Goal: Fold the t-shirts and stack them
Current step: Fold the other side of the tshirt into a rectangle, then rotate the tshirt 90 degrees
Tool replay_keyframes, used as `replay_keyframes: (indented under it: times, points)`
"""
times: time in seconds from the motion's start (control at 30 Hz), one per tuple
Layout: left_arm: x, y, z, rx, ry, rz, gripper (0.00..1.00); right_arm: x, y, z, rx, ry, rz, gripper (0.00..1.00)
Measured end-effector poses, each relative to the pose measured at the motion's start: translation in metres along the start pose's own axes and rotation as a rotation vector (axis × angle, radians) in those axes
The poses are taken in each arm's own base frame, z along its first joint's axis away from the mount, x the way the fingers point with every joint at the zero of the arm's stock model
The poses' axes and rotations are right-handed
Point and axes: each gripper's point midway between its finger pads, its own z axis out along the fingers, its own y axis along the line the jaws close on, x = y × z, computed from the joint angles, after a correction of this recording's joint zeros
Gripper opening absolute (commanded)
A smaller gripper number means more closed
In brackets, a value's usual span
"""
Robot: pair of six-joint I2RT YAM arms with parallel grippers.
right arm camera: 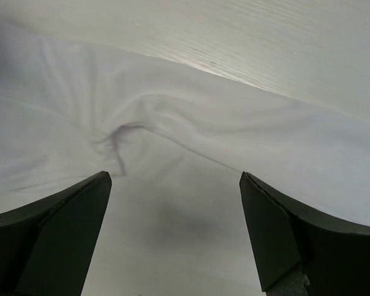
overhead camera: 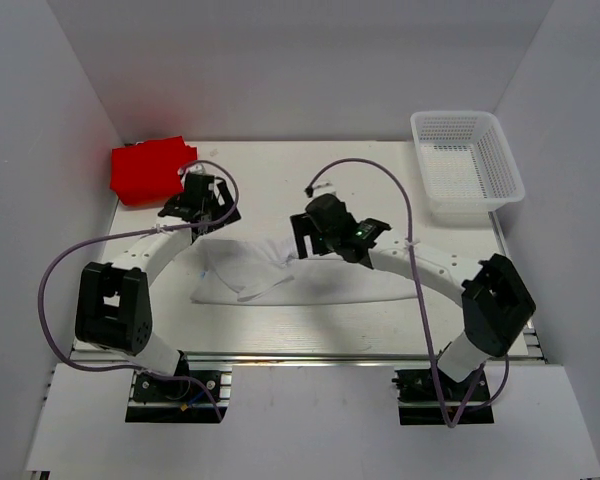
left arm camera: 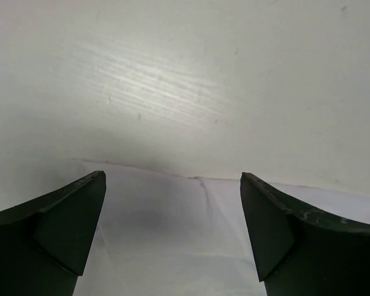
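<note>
The white t-shirt (overhead camera: 280, 275) lies partly folded across the middle of the table, with a loose flap on its left half. The red t-shirt (overhead camera: 150, 170) sits folded at the back left corner. My left gripper (overhead camera: 202, 205) hovers open over the white t-shirt's back left edge. In the left wrist view that gripper (left arm camera: 172, 174) holds nothing, with white cloth (left arm camera: 172, 234) under it. My right gripper (overhead camera: 315, 235) is open above the shirt's back edge near the middle. In the right wrist view this gripper (right arm camera: 175, 174) is empty, and wrinkled white fabric (right arm camera: 191, 123) lies just ahead of it.
A white mesh basket (overhead camera: 467, 165) stands at the back right corner. White walls close in the table on the left, back and right. Purple cables loop over both arms.
</note>
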Motion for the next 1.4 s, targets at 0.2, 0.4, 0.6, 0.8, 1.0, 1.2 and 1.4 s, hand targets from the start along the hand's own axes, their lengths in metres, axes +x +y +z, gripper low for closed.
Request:
replay_keyframes:
  times: [0.2,0.4,0.6,0.8,1.0,1.2,1.4]
  points:
    - [-0.021,-0.028,-0.017,0.118,-0.034,0.031,1.00,0.033,-0.088,0.009,0.141,0.069,0.140,0.90]
    - [0.080,-0.040,-0.013,0.284,0.196,0.072,1.00,0.083,-0.146,0.020,0.192,0.199,0.289,0.90]
    - [0.119,-0.056,-0.020,0.362,0.276,0.110,1.00,0.089,-0.163,0.043,0.135,0.223,0.382,0.90]
    - [0.112,-0.056,0.004,0.360,0.254,0.093,1.00,0.087,-0.159,0.045,0.059,0.153,0.414,0.90]
    - [0.072,-0.108,0.055,0.453,0.238,0.104,1.00,0.100,-0.126,0.029,-0.083,0.071,0.418,0.90]
    - [0.021,-0.185,0.118,0.613,0.177,0.141,1.00,0.120,-0.075,0.008,-0.204,0.115,0.357,0.90]
    - [-0.011,-0.244,0.159,0.717,0.112,0.187,1.00,0.125,0.006,0.009,-0.387,0.201,0.196,0.90]
